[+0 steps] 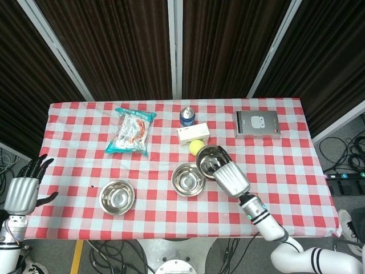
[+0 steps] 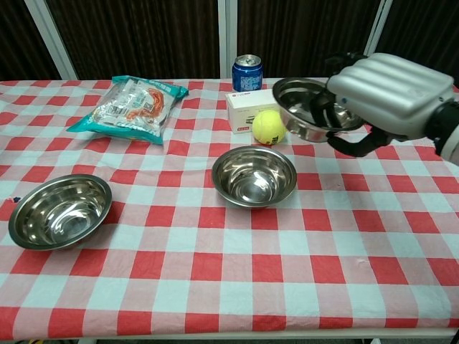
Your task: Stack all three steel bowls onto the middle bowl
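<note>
My right hand (image 1: 231, 177) (image 2: 384, 97) grips a steel bowl (image 1: 209, 160) (image 2: 305, 107) by its rim and holds it in the air, tilted, above and just right of the middle bowl (image 1: 189, 179) (image 2: 254, 175). The middle bowl sits empty on the checked cloth. A third steel bowl (image 1: 117, 197) (image 2: 59, 211) rests at the near left, also empty. My left hand (image 1: 23, 192) hangs off the table's left edge with its fingers spread and nothing in it; the chest view does not show it.
Behind the middle bowl lie a yellow tennis ball (image 2: 269, 126), a white box (image 2: 254, 104) and a blue can (image 2: 247, 72). A snack bag (image 2: 130, 105) lies at the back left. A grey notebook case (image 1: 258, 124) sits at the back right.
</note>
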You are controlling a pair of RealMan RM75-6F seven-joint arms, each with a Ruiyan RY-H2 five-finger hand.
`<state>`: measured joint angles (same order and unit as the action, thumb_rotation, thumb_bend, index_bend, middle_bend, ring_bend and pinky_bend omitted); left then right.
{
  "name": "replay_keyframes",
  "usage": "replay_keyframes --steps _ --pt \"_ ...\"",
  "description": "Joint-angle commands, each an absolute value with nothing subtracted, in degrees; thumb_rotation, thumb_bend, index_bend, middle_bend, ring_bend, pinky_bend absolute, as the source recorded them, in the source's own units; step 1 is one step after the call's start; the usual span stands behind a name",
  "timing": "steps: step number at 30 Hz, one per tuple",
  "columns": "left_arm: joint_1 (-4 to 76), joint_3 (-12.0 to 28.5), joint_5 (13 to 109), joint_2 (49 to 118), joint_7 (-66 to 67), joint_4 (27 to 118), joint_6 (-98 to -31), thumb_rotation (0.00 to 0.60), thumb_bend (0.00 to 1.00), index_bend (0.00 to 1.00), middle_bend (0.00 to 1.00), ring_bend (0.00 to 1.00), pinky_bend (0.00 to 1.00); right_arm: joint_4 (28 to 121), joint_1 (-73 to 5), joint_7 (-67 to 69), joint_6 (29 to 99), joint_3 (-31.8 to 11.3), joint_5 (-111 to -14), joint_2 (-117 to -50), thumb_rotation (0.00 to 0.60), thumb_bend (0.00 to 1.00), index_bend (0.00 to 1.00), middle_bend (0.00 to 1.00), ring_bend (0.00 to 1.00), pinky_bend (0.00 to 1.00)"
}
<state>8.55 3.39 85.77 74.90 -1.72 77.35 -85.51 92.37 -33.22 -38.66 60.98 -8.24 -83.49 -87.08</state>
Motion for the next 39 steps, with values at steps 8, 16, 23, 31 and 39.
replay_keyframes --steps 8,16,23,31,39 --pt "8.16 3.45 84.98 74.81 -2.54 76.97 -84.89 0.600 0.08 0.19 0.19 0.15 0.26 92.36 -37.08 -43.67 57.48 -8.23 -79.95 -92.43 0.600 0.41 0.68 0.60 0.31 0.04" --pt "7.98 3.69 84.69 75.07 -3.04 76.00 -85.00 0.600 0.08 0.19 0.19 0.15 0.26 91.10 -38.95 -44.66 54.97 -7.62 -76.84 -93.14 0.600 0.42 0.68 0.58 0.30 0.04" --pt "7.94 3.79 84.60 75.32 -3.44 75.17 -84.90 0.600 0.09 0.19 0.19 0.15 0.26 91.57 -41.22 -44.76 50.61 -6.87 -73.80 -91.26 0.600 0.09 0.31 0.31 0.10 0.00" --pt "7.93 3.86 84.97 75.25 -3.86 75.06 -85.23 0.600 0.08 0.19 0.19 0.15 0.26 99.37 -41.48 -48.30 52.56 -6.66 -70.12 -84.82 0.600 0.02 0.08 0.12 0.00 0.00" --pt "7.94 3.84 85.40 75.06 -3.57 75.67 -85.55 0.600 0.09 0.19 0.19 0.15 0.26 111.48 -35.79 -47.15 62.98 -5.42 -72.61 -72.04 0.600 0.01 0.08 0.12 0.00 0.00"
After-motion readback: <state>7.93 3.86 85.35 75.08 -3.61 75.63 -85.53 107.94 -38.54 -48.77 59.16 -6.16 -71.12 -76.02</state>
